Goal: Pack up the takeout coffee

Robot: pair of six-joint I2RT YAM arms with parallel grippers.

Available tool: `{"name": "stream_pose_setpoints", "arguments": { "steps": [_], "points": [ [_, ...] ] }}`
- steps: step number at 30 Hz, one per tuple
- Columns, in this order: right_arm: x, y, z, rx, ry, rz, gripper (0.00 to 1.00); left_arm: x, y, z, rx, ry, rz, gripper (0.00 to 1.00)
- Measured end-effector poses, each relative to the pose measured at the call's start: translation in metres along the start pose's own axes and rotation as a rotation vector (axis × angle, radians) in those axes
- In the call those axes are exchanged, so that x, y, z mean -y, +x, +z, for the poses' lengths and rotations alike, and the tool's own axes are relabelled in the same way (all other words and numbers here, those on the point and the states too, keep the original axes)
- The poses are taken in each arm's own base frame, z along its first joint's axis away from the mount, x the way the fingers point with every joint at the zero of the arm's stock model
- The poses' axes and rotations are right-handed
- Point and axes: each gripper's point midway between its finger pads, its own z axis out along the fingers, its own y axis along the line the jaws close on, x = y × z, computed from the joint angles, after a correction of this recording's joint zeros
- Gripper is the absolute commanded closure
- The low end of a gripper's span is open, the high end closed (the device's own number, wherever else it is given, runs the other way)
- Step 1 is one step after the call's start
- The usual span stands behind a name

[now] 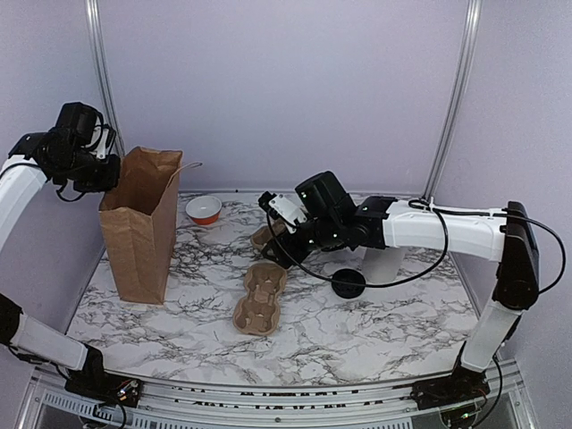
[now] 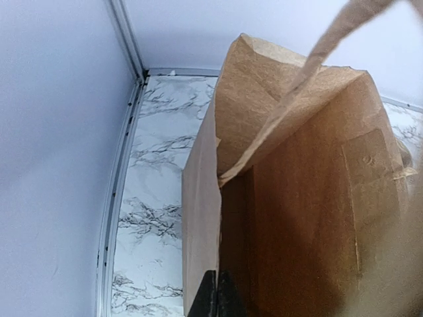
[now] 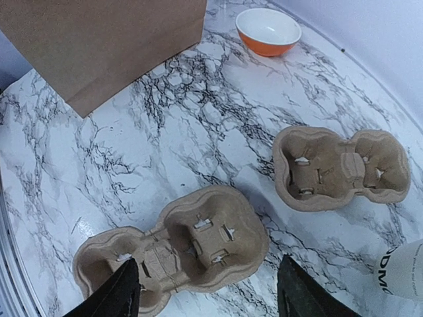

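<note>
Only a sliver of the white paper cup [image 3: 400, 272] shows, cut off at the frame corner just right of the right gripper [image 3: 211, 297]. Its black lettering is too clipped to read, and from above it sits partly under the forearm. The left gripper [image 2: 215, 300] appears only as dark fingertips pressed together on the rim of the brown paper bag [image 2: 297, 218], whose bottom is lost in shadow. The right gripper's jaws stand wide and hold nothing. The near cup carrier [image 3: 178, 254] lies just ahead between its fingers, and a second carrier [image 3: 340, 168] lies further ahead to its right. Only the overhead view shows the black lid [image 1: 349, 283], behind that gripper, beside its arm. An orange bowl [image 3: 268, 30] sits well ahead on the marble table [image 3: 165, 132].
</note>
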Motion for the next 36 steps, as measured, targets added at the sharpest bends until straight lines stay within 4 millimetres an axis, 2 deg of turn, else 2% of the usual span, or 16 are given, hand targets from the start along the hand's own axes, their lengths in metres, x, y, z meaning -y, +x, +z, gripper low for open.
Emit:
{"name": "stream_pose_setpoints", "arguments": {
  "steps": [3, 8, 13, 15, 19, 25, 30, 36],
  "points": [
    [0.003, 0.001, -0.006, 0.01, 0.029, -0.038, 0.31, 0.018, -0.003, -0.009, 0.022, 0.051, 0.05, 1.0],
    [0.003, -0.002, -0.007, 0.009, 0.036, -0.076, 0.34, 0.034, -0.003, -0.015, 0.03, 0.1, 0.097, 1.0],
    [-0.01, 0.0, 0.013, -0.04, -0.006, -0.134, 0.43, 0.049, 0.0, -0.02, 0.032, 0.157, 0.137, 1.0],
    [-0.016, 0.009, 0.024, -0.079, -0.027, -0.158, 0.43, 0.057, 0.001, -0.025, 0.037, 0.185, 0.155, 1.0],
    [-0.021, 0.041, 0.046, -0.184, -0.056, -0.196, 0.44, 0.066, 0.003, -0.031, 0.046, 0.218, 0.179, 1.0],
    [-0.025, 0.08, 0.066, -0.3, -0.084, -0.242, 0.46, 0.072, 0.003, -0.039, 0.06, 0.244, 0.192, 1.0],
    [-0.03, 0.097, 0.076, -0.352, -0.106, -0.271, 0.48, 0.075, 0.001, -0.049, 0.088, 0.261, 0.196, 1.0],
    [-0.042, 0.105, 0.085, -0.378, -0.13, -0.307, 0.49, 0.077, 0.001, -0.055, 0.114, 0.273, 0.205, 1.0]
  ]
}}
